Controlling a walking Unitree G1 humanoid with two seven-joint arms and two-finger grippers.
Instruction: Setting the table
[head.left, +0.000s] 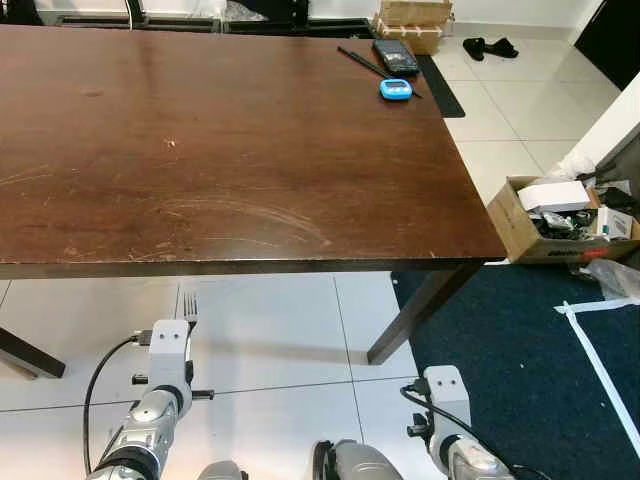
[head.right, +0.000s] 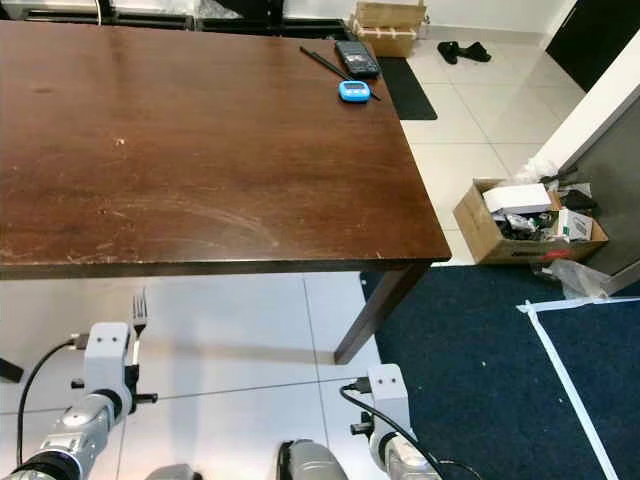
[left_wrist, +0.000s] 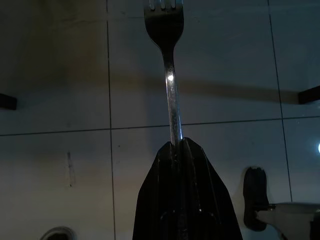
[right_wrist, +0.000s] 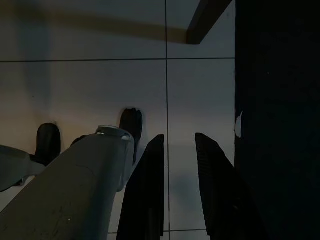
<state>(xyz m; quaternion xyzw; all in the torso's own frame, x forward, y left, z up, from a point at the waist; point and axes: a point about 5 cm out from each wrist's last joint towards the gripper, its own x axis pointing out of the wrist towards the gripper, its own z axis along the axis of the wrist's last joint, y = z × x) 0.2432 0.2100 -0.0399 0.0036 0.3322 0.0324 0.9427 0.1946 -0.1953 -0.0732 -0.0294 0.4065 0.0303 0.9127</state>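
**One fork held below the table edge**

While the robot stood at the near edge of the dark wooden table (head.left: 200, 150), the head camera counted one fork (head.left: 190, 305), tines up, poking above the left wrist, below the tabletop and over the white tile floor (head.left: 270, 330). At the table's far right corner lay one blue gadget (head.left: 395, 88), one black device (head.left: 395, 55) and one thin dark stick (head.left: 358, 60) just beside them. Off to the right, one open cardboard box (head.left: 520, 225) of clutter sat by the navy carpet (head.left: 500, 350), and a pair of black sandals (head.left: 490, 47) rested on the far tiles. Both silver arms hung low, forearms angled down toward the floor.

Over to the left wrist view: the left gripper (left_wrist: 179, 145) was pinched tight on the fork's handle, its two black fingers pressed together around the metal, the shaft running straight out to the tines above the tiles.

On to the right wrist view: the right gripper (right_wrist: 179, 150) hung over the tile, its two fingers (right_wrist: 150, 190) spread with a clear gap and nothing between them, carpet edge alongside and one table leg (right_wrist: 207, 20) beyond.
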